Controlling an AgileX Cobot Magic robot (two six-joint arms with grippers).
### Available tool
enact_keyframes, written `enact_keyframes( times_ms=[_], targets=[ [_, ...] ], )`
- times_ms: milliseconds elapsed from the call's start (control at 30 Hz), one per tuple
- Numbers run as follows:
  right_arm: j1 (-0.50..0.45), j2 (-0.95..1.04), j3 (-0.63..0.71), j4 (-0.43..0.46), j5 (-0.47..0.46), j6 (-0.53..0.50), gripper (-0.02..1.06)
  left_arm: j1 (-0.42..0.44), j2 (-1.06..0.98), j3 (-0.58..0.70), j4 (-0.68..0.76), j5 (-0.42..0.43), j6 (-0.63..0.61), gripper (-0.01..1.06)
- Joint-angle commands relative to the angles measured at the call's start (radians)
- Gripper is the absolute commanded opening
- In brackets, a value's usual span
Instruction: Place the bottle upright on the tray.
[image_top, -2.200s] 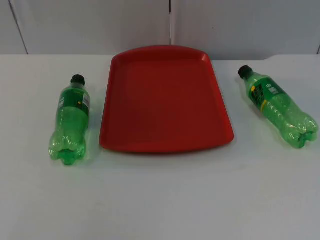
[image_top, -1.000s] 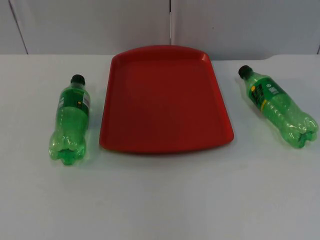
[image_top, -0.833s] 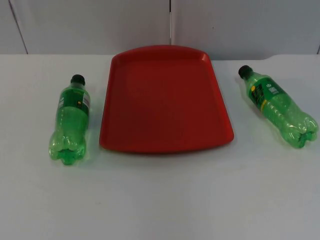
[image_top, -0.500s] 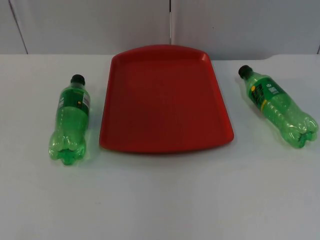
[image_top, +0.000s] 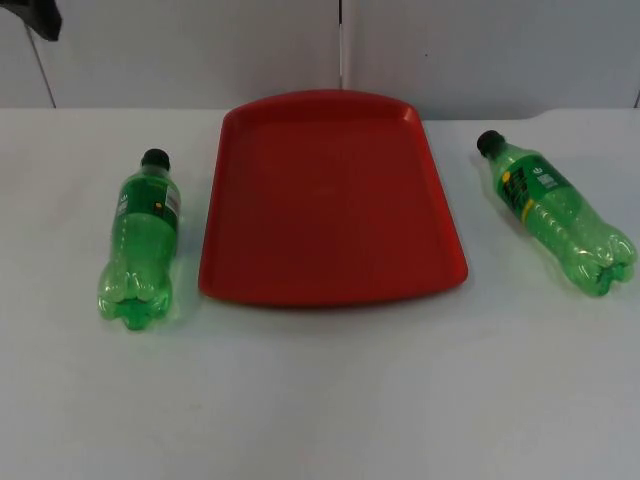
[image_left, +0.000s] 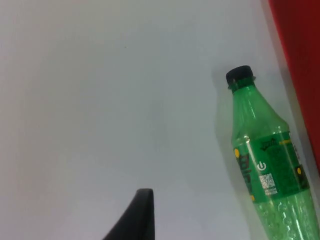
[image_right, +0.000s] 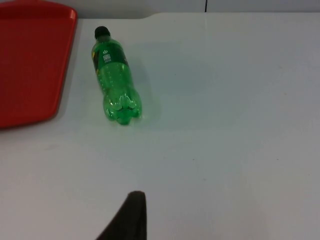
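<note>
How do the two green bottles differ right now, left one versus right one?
The left bottle lies left of the red tray, nearly parallel to its edge; the right bottle lies on the tray's other side, angled, its base pointing away from the tray. The left bottle lies closer to the tray. Both are green with black caps, on their sides on the table, caps toward the wall, untouched.

open table (image_top: 330, 400) surrounds both lying bottles (image_top: 140, 240); tray (image_top: 330, 200) bare.

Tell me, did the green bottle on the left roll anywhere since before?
No. The left bottle lies on its side just as close to the red tray, cap toward the wall.
</note>
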Motion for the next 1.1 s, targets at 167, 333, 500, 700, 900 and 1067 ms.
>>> enact_keyframes(
  times_ms=[167,333,500,700,900,1067],
  targets=[
    [-0.006,-0.004,0.002,-0.003,-0.007,-0.008,1.05,-0.010,0.207,-0.195,-0.010,0.117,-0.048,1.05],
    [-0.006,-0.004,0.002,-0.003,-0.007,-0.008,1.05,-0.010,0.308,-0.310,-0.031,0.202,-0.080,1.05],
    [-0.006,-0.004,0.002,-0.003,-0.007,-0.008,1.05,-0.018,0.361,-0.363,-0.078,0.229,-0.080,1.05],
    [-0.006,-0.004,0.002,-0.003,-0.007,-0.008,1.05,-0.057,0.431,-0.389,-0.066,0.200,-0.110,1.05],
    [-0.006,-0.004,0.002,-0.003,-0.007,-0.008,1.05,-0.091,0.499,-0.393,-0.062,0.190,-0.131,1.05],
    [-0.006,-0.004,0.002,-0.003,-0.007,-0.008,1.05,-0.107,0.539,-0.393,-0.054,0.183,-0.173,1.05]
  ],
)
